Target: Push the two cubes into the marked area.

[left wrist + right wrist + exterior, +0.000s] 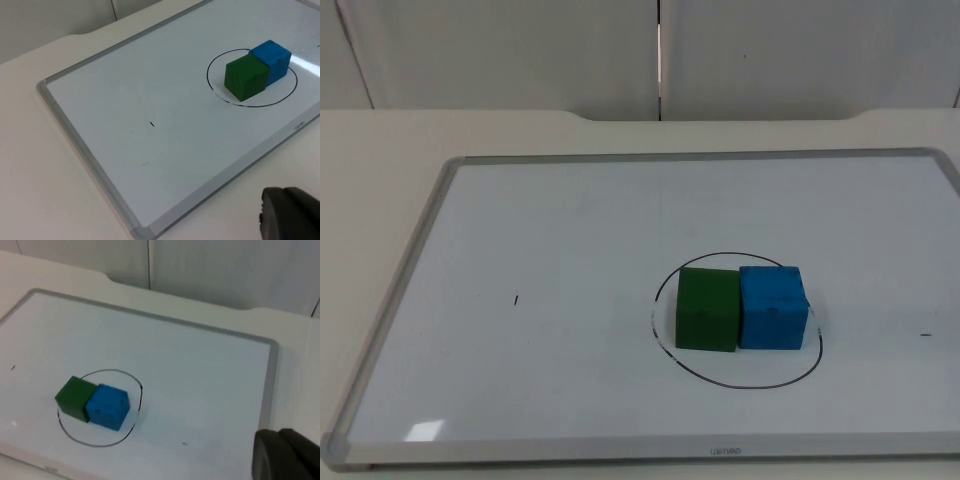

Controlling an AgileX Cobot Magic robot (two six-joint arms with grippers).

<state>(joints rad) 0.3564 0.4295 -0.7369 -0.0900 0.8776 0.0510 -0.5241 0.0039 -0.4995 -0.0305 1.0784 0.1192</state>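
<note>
Progress: we judge the task as good as done; both cubes sit inside the drawn ring, and we see no cube left outside it.
Ring: we take the black ring (665,352) drawn on the whiteboard (570,220) as our landmark and as the marked area.
Green cube: we see the green cube (706,309) inside the ring, on the side towards the small black tick mark (516,299).
Blue cube: we see the blue cube (772,307) inside the ring too, on the side away from the tick, touching the green cube face to face; its outer edge comes close to the ring's line.
What is left: we think that at most a small nudge of the blue cube towards the ring's middle might be wanted; otherwise nothing remains but for the right arm to finish its move and both grippers to open.
What the ring holds: two cubes, green and blue, and nothing else that we can see.
Left gripper: we see one black fingertip of the left gripper (287,212) off the whiteboard, well apart from the ring; its fingers are shut.
Right gripper: we see the right gripper (282,455) well apart from the ring on the blue cube's side; it is shut.
</note>
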